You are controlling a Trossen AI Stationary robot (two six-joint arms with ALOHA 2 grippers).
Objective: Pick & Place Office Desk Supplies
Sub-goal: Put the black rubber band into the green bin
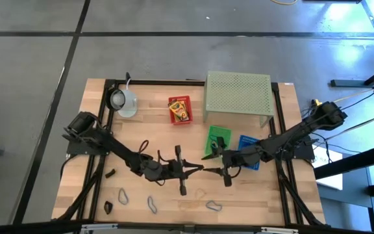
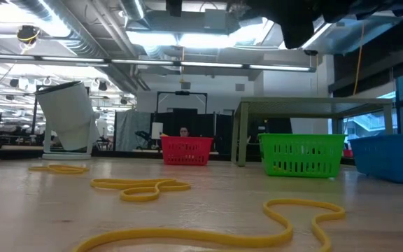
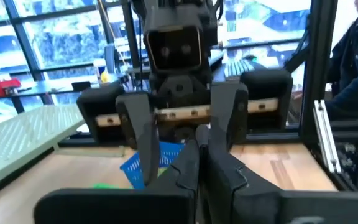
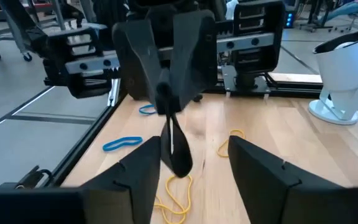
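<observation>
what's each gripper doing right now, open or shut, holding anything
Left gripper: shut, a thin dark thing hanging from its tips.
Right gripper: open, empty, facing the left one at mid-table.

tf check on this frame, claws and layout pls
1. The left claw is shut. True.
2. The right claw is clamped on a blue loop. False: its fingers stand apart, open, facing the left claw over mid-table.
3. The green basket sits next to the blue basket, by the perforated stand. True.
4. The white mug stands on the right arm's side. False: it is at the far corner on the left arm's side.
5. Yellow loops lie on the table. True.
</observation>
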